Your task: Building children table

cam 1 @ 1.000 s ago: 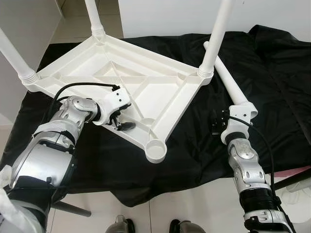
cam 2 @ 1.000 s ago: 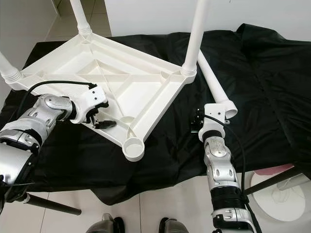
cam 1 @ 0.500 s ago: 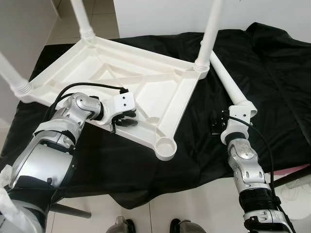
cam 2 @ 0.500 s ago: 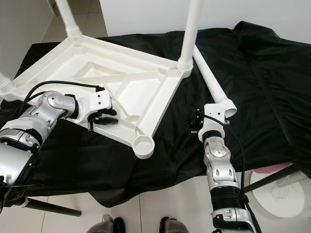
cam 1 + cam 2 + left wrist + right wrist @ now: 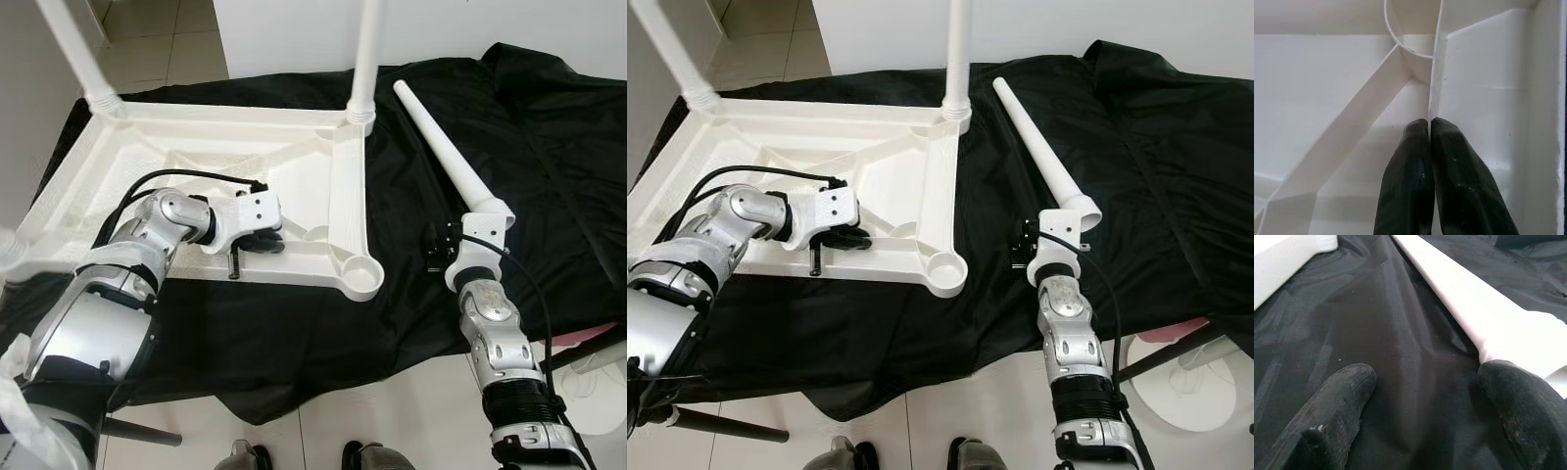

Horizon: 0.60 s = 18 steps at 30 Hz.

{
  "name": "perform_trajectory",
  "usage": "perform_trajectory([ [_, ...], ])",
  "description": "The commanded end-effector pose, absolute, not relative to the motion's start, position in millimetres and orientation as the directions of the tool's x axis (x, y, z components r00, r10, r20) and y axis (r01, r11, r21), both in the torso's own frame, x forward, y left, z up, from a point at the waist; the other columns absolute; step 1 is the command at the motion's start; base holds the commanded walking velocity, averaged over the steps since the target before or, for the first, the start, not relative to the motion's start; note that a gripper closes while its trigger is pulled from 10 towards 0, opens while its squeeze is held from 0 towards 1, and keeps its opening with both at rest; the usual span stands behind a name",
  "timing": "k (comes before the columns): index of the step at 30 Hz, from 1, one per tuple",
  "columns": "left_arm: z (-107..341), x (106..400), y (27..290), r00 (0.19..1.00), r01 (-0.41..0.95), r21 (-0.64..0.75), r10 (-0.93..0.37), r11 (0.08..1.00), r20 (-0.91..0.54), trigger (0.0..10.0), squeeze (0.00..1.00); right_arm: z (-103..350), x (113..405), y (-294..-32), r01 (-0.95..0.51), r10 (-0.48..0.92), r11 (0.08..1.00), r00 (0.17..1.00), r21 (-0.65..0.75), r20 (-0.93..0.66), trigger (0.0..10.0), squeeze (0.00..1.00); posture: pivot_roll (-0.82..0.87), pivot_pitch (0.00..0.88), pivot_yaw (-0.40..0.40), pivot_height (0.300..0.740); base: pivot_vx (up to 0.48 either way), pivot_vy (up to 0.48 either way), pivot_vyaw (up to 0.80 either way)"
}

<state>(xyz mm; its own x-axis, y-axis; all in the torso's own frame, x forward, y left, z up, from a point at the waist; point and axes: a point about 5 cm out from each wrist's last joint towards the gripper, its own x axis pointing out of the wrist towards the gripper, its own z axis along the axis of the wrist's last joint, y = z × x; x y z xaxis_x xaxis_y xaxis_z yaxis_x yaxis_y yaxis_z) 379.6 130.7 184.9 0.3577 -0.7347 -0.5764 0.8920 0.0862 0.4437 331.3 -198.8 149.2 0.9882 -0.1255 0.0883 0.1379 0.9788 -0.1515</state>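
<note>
Evidently the left gripper [image 5: 1429,128], clenched on a rib of the upturned tabletop [image 5: 196,147], steadies it; beside its empty socket [image 5: 360,276] the right gripper [image 5: 1420,396], spread, must seize the loose leg [image 5: 446,157].

Tabletop [image 5: 196,147], upturned: white moulded plastic, smooth, faint sheen on its ribs; the ribbed collars of the fitted legs [image 5: 364,49] look the same plastic. Loose leg [image 5: 443,152]: white plastic, smooth, satin. Cloth [image 5: 549,147] over the table: black woven fabric, slight sheen, creased and rumpled. My left pincer [image 5: 1429,127] fingers: black, rubbery, dull gloss. My right pincer [image 5: 1420,382] fingers: black, coarser, matt, speckled. My arms: silver metal, brushed shine. Floor [image 5: 392,431]: pale glossy tile.
</note>
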Motion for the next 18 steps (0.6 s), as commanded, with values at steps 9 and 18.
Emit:
perform_trajectory([
  [9,160.6,367.6,133.9,0.280,0.936,0.341,-0.774,0.088,-0.568,7.3,0.00,147.8,336.8,-191.7,0.117,-0.107,0.982,0.991,-0.147,0.079,10.0,0.00,-0.08,0.146,0.051,0.740,0.000,0.000,0.00],
  [18,170.7,364.9,128.4,0.264,0.937,0.331,-0.840,0.108,-0.474,10.0,1.00,147.6,337.0,-188.8,0.108,-0.097,0.984,0.992,-0.141,0.080,10.0,0.00,-0.08,0.139,0.036,0.740,0.000,0.000,0.00],
])
